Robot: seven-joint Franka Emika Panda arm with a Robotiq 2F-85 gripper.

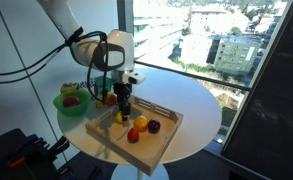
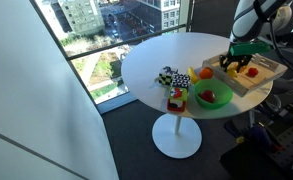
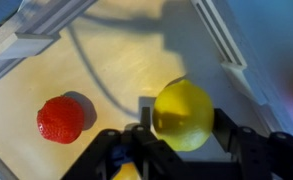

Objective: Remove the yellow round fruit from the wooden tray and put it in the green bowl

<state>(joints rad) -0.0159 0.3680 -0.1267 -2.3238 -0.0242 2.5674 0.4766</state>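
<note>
We see the end effector (image 1: 122, 103) closing on the yellow round fruit (image 3: 184, 113) over the wooden tray (image 3: 106, 60). The carry to the green bowl (image 1: 68, 110) is not yet done.

White robot arm (image 1: 91, 45) built of rounded, glossy segments with dark bands at the joints. In an exterior view, thin black cables (image 1: 31, 62) trail off at its nine o'clock. At its six o'clock sits a black gripper (image 1: 122, 108). In the wrist view, the gripper's fingers (image 3: 236, 140) are matte black, angular linkages.

High-rise office: floor-to-ceiling window (image 2: 96, 40), round table (image 2: 156, 60).
</note>
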